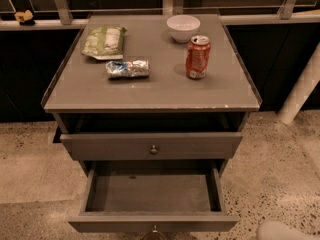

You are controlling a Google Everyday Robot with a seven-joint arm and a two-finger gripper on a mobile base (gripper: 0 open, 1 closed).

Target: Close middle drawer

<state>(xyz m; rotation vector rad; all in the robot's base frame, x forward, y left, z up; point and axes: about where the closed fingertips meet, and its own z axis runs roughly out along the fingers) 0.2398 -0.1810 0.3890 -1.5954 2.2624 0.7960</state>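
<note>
I am looking down on a grey bench (150, 91) with its drawers facing me. The middle drawer (152, 193) is standing pulled far out, with its bare grey inside lying in full view. Its flat front is sitting at the bottom edge of the view, where its small knob (154, 229) is just peeking in. Above it the upper drawer (125, 146) is sitting only slightly out, its round knob (153, 149) showing at the centre of the front.

On the bench top a white bowl (183, 28) is standing at the back and a red can (198, 57) is standing upright just in front of it. A green bag (104, 41) is lying at the back left, and a crumpled foil packet (128, 68) is lying near the middle.

My arm (282, 231) is showing only as a pale rounded shape in the bottom right corner, over the speckled floor (280, 179). It is sitting off to the right of the middle drawer's front and is not touching it. My gripper is out of view, and whether it is spread or closed I am unable to tell.
</note>
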